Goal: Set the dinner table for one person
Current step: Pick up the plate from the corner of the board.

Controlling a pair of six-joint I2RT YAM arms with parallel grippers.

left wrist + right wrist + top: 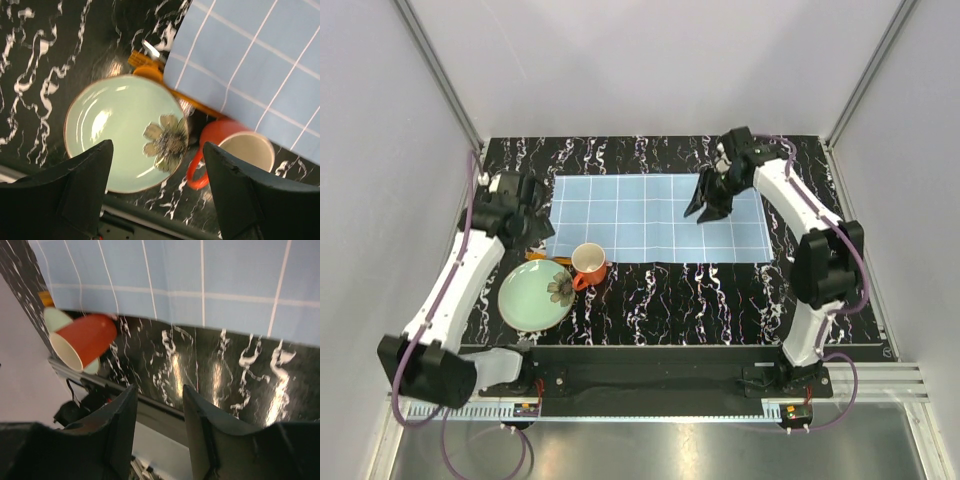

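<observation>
The dinner table (670,290) is glossy black with white veins. On it lies a light blue gridded placemat (655,215). A pale green plate (535,293) with a flower print sits at the front left, and an orange-red mug (588,263) stands upright beside it at the mat's near left corner. An orange-handled utensil (150,67) lies partly under the mat's edge. My left gripper (157,150) hangs open above the plate (115,130) and mug (240,150), holding nothing. My right gripper (159,390) is open and empty, above the mat's right part (708,212).
Grey walls with metal posts close in the table on three sides. A black base rail (650,365) with both arm mounts runs along the near edge. The placemat (200,275) covers the middle of the table.
</observation>
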